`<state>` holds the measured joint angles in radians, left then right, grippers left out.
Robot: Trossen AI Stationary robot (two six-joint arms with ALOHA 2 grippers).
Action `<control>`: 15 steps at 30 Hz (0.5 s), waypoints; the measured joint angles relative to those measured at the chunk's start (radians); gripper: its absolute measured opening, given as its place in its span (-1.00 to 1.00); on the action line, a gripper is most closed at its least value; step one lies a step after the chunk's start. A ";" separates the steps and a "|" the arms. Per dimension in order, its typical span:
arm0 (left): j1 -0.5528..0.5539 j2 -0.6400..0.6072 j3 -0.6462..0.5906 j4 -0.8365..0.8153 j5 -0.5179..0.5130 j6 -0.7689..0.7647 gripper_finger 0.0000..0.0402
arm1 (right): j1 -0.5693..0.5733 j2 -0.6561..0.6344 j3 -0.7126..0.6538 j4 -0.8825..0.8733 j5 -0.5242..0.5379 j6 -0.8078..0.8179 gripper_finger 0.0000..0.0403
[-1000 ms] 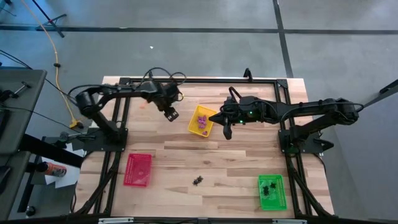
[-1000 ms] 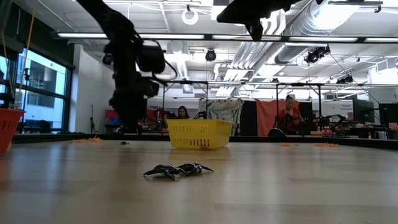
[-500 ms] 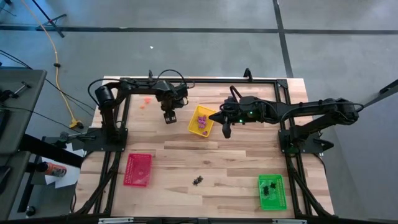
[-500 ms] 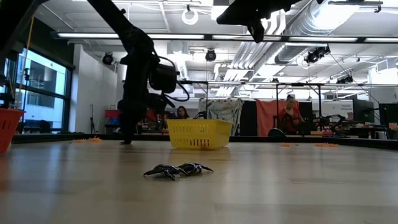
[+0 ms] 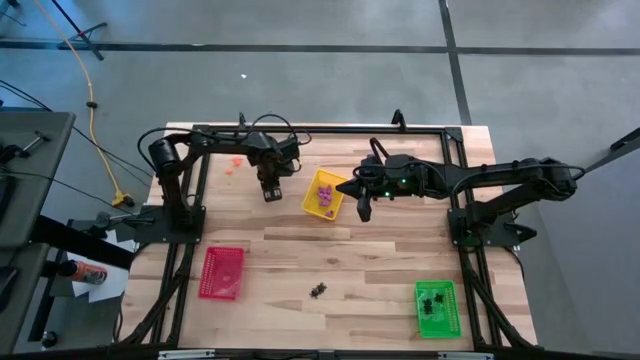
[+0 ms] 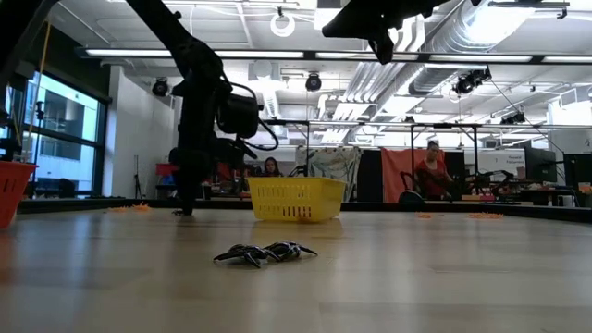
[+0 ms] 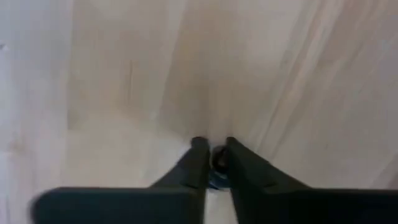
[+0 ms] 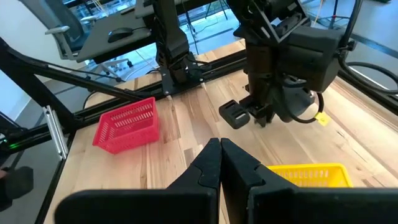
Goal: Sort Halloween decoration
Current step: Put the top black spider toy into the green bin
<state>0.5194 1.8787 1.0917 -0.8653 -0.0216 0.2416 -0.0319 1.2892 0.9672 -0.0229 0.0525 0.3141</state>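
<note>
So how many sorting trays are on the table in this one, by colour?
Yellow tray: 1
Red tray: 1
Green tray: 1
Total: 3

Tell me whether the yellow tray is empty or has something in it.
Not empty: the high view shows purple trinkets lying inside the yellow tray.

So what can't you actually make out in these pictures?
- Left wrist view: a small dark piece sits between the left gripper fingers; too blurred to name.
- High view: contents of the green tray and yellow tray are too small to identify.
- Low view: the yellow tray's wall hides what lies inside.
</note>
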 joint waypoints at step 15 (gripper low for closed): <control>-0.016 0.007 0.064 -0.096 -0.024 -0.058 -1.00 | 0.000 0.000 0.000 -0.006 0.000 0.000 -1.00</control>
<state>0.5030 1.8858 1.1557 -0.9616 -0.0460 0.1839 -0.0319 1.2892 0.9672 -0.0288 0.0521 0.3138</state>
